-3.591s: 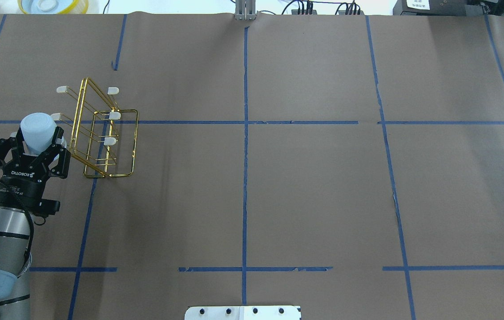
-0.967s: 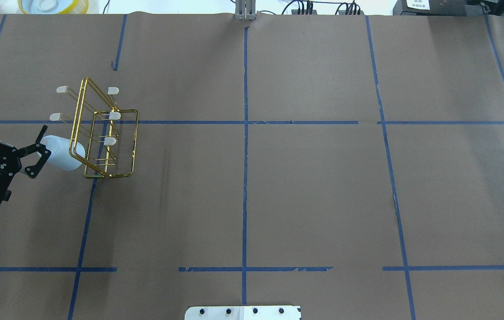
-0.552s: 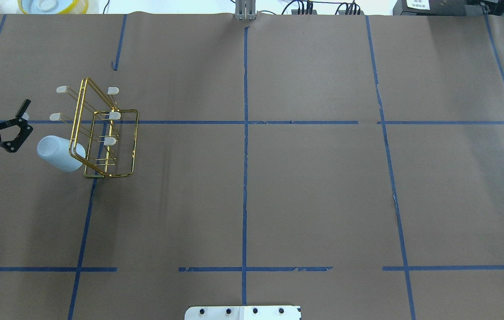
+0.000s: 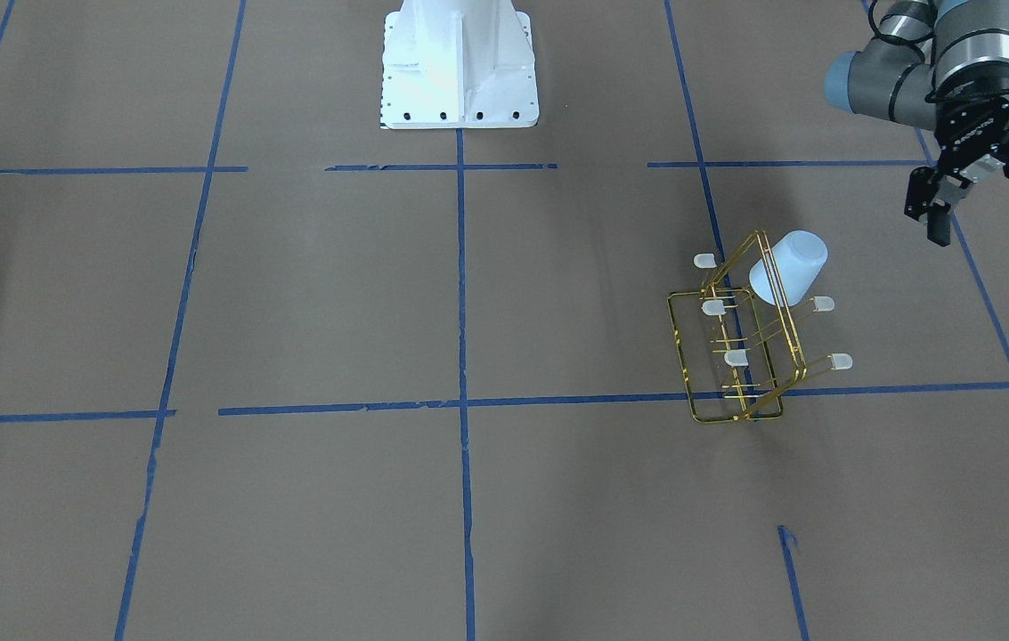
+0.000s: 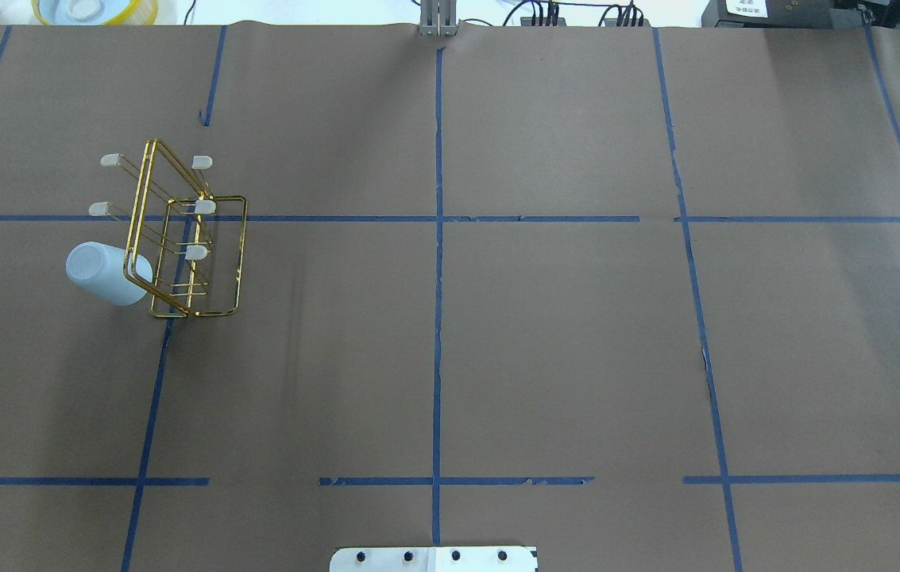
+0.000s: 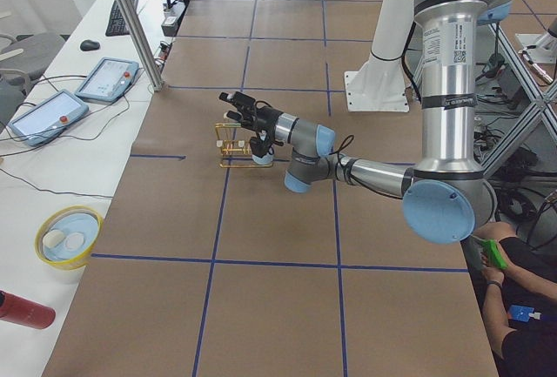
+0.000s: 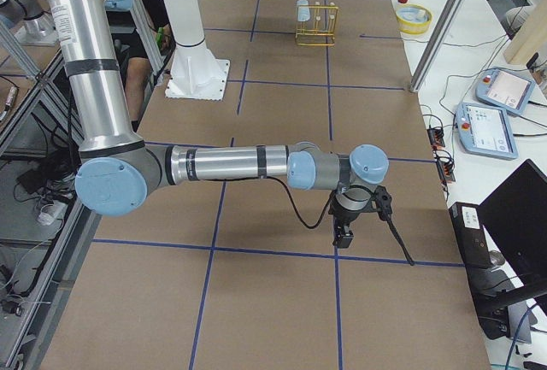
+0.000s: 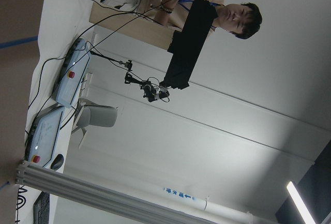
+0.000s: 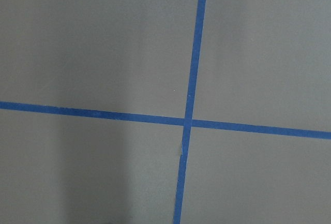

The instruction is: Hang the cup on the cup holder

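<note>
Cup: The pale cup (image 5: pixel 104 274) sits slanted over one prong at the near end of the rack, its closed bottom pointing up and outward. Nothing grips it.
Cup holder: The gold wire cup holder (image 5: pixel 244 254) stands upright on the brown papered surface (image 5: pixel 561 334), on the robot's left side. Its other capped prongs are bare.
Left end effector: The left end effector (image 4: pixel 985 191) is released, its fingers spread and empty, well apart from the cup.
Right end effector: The right end effector (image 7: pixel 350 225) hangs over bare surface far from the rack. It is released.
Stage: The hanging looks done, and what remains is clearing the arm.
Risk: The cup could slide off its prong, or the light rack could tip toward the loaded side.
Cause: A swing of your left arm back across the rack, or a bump to the surface, would likely do it.
</note>
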Tool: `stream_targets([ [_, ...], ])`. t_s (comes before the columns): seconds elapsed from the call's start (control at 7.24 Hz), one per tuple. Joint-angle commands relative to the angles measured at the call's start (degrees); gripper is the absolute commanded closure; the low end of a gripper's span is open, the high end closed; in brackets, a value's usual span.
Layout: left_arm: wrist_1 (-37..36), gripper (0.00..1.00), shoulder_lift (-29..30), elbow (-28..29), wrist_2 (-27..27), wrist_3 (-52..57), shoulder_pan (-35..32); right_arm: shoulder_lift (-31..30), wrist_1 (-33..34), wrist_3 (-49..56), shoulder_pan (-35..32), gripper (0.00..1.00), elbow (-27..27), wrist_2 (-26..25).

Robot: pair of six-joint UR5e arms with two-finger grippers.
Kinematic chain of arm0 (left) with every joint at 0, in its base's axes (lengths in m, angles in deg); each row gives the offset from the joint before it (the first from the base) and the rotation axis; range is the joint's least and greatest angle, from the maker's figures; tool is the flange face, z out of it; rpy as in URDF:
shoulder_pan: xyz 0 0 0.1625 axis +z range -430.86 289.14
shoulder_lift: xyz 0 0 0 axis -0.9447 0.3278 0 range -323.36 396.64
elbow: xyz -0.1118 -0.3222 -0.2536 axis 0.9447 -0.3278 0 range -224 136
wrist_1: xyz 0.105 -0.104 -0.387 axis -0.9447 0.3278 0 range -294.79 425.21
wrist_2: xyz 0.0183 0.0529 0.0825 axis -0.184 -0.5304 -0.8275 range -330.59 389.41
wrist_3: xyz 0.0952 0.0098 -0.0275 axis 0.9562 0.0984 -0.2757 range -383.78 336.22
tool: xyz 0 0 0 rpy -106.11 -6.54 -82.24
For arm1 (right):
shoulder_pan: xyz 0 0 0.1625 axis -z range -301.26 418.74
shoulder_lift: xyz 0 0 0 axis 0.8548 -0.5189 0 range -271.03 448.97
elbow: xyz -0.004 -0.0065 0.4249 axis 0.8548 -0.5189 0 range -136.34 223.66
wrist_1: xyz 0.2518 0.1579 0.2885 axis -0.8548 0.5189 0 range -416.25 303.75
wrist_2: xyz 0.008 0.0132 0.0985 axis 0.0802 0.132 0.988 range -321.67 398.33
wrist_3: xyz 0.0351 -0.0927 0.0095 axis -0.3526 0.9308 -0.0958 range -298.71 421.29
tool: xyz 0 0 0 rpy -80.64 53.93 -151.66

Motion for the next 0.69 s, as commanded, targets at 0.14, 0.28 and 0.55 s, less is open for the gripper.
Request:
stream_targets([
  [0.14,-12.37,0.0,1.92,0.74,14.71,15.37,-13.4,0.0,0.0,0.0,0.0,0.0,0.0,0.0],
  [0.28,-17.2,0.0,2.28,0.74,18.75,21.5,-17.1,0.0,0.0,0.0,0.0,0.0,0.0,0.0],
  [0.55,-26.17,0.0,5.26,1.44,24.48,29.61,-21.86,0.0,0.0,0.0,0.08,0.0,0.0,0.0],
])
